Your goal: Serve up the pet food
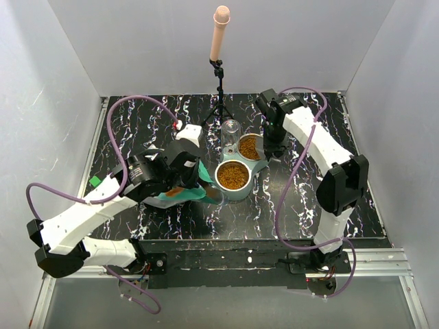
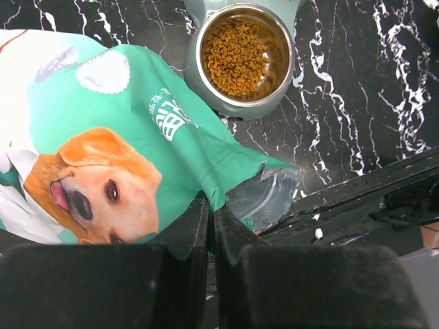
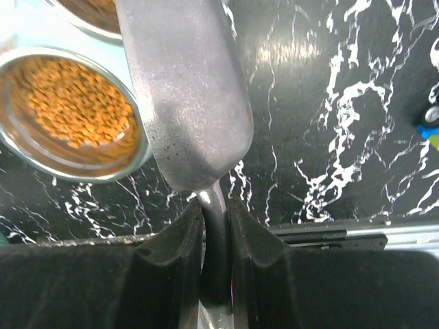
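The pet food is brown kibble [image 1: 232, 177] filling the near steel bowl [image 2: 280, 82] of a pale green feeder [image 1: 241, 192]. The far bowl [image 1: 250, 147] holds kibble [image 3: 68, 113] too. A teal bag [image 2: 137, 116] printed with a dog lies tilted left of the feeder, its torn mouth near the near bowl. My left gripper [image 2: 211, 205] is shut on the bag's edge [image 1: 182, 193]. My right gripper [image 3: 216, 205] is shut on the handle of a grey metal scoop [image 3: 185, 96], whose underside faces the camera just right of the far bowl. I cannot see inside the scoop.
A clear bottle [image 1: 231, 130] stands upright at the back of the feeder. A black tripod [image 1: 219, 103] with a pink rod stands at the far edge of the black marble table [image 1: 343, 137]. A black rail [image 2: 384, 192] runs along the near edge.
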Available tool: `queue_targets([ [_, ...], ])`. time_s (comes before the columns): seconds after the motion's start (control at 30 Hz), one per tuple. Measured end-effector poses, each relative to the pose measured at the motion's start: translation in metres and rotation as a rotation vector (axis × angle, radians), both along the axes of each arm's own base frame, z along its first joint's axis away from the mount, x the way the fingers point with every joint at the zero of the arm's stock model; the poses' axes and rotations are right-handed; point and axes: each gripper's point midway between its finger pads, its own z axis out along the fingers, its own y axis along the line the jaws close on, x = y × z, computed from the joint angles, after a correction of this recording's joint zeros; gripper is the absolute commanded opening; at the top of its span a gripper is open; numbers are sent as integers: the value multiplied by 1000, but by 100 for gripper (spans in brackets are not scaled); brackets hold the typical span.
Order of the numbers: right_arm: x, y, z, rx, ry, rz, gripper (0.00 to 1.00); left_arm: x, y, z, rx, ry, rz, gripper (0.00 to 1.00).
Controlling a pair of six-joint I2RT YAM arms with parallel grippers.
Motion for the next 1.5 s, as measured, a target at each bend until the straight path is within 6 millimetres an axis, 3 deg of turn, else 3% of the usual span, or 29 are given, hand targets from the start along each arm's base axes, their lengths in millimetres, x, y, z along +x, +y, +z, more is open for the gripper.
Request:
queue_targets([
  [0.13,-22,-5,-9,6,61,-4,1,0,2,3,-34,6,43,0],
  [0.33,-41,-11,2,147,37,-48,1,-1,6,7,-48,4,69,0],
  [0.5,-72,-51,0,346,-75,-251,1,0,4,7,-49,7,70,0],
  [0.63,-92,-83,-31,418,-104,-425,1,1,3,9,-29,4,59,0],
  [0.8,-101,-73,-91,563,-16,-504,1,6,-11,14,-29,16,25,0],
  [1.07,-77,-78,-107,648,-59,-552,10,8,-28,15,-20,37,-27,0],
  [1.2,-73,-80,-110,667,-73,-539,40,6,-33,17,-30,48,-54,0],
  [1.27,-74,-81,-112,654,-74,-530,50,4,-35,17,-36,57,-69,0],
  [1.33,-77,-85,-116,626,-69,-526,78,3,-35,17,-35,59,-80,0],
  [1.37,-79,-86,-118,612,-63,-526,84,3,-35,17,-34,58,-83,0],
  [1.5,-87,-94,-121,553,-46,-504,87,1,-33,21,-31,56,-89,0],
])
